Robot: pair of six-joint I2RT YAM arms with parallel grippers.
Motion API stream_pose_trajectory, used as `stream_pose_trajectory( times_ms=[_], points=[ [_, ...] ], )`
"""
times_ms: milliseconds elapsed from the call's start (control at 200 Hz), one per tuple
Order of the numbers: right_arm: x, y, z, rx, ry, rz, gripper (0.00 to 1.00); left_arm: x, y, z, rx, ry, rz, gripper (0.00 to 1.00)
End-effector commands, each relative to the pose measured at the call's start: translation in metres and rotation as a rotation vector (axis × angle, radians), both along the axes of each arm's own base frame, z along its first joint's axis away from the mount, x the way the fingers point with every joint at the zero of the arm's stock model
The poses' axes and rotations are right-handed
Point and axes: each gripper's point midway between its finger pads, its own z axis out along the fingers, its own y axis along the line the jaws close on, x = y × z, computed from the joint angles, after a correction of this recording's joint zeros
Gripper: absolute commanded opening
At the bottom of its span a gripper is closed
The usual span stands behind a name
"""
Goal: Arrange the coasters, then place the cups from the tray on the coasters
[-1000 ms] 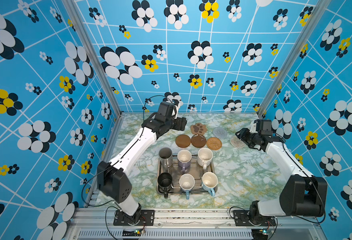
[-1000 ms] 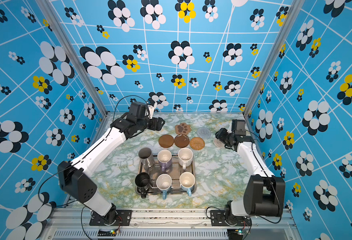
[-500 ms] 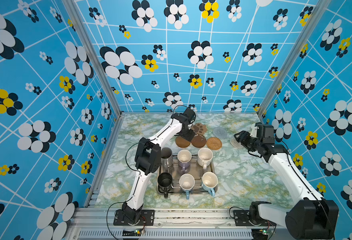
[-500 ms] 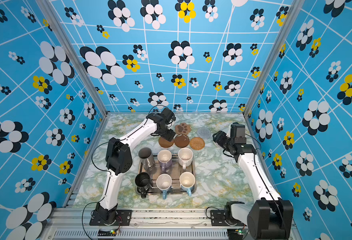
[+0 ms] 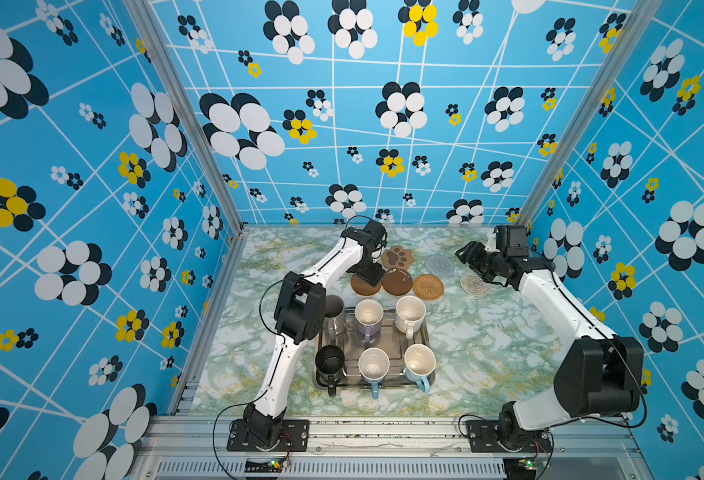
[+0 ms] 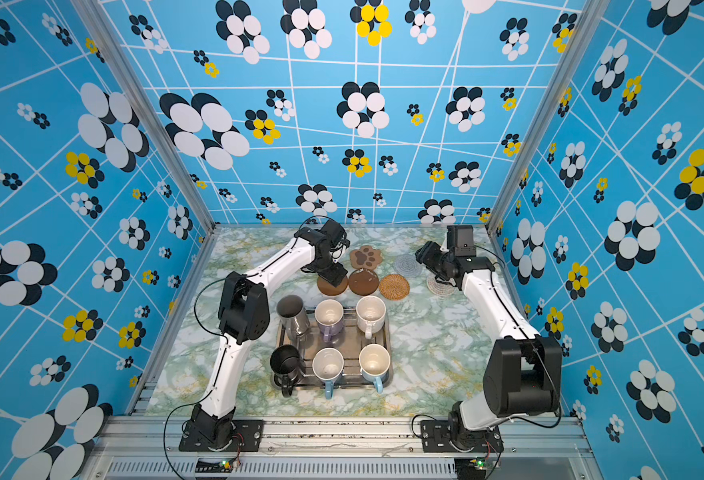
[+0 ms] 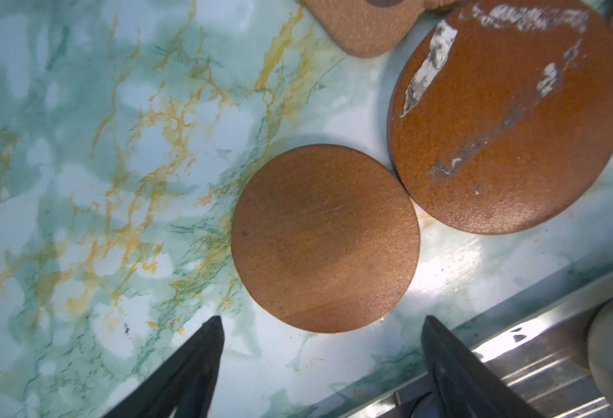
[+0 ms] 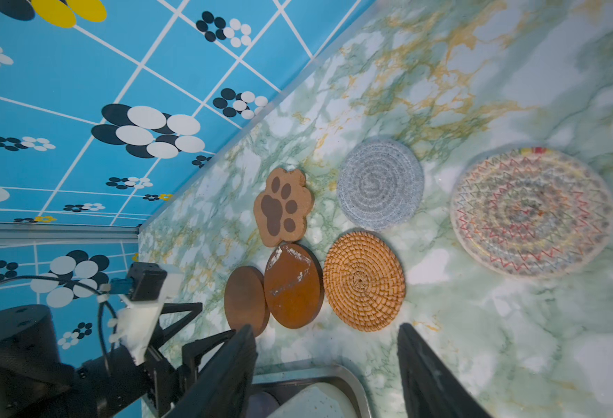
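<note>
Arranging coasters unfinished: six clustered far-centre on desk, plain brown disc touching scuffed brown disc. Left tool open, empty, above plain brown disc; right tool open, empty, near pale coaster far right. All six cups in tray, near-centre; none placed

Left hand, fingers spread, points down just behind the tray; right hand, also spread, farther right.
</note>
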Motion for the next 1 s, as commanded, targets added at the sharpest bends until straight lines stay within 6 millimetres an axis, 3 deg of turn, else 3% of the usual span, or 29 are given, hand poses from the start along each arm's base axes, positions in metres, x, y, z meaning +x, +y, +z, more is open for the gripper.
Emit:
stream_pose_trajectory(
  times_ms=[0, 175, 525, 995],
  points=[
    [0.014, 0.014, -0.006, 0.039, 0.011, 0.06, 0.65, -0.003, -0.001, -0.012, 0.008, 0.039, -0.033, 0.87],
    [0.022, 0.021, -0.023, 0.03, 0.049, 0.12, 0.65, -0.004, -0.004, -0.018, 0.0, 0.057, -0.007, 0.87],
    [0.033, 0.038, -0.031, 0.084, 0.038, 0.216, 0.66, -0.011, -0.03, -0.029, 0.004, 0.06, -0.036, 0.88],
    [0.033, 0.042, -0.044, 0.121, 0.049, 0.253, 0.66, 0.001, -0.023, -0.048, 0.074, 0.036, 0.057, 0.88]
  ],
)
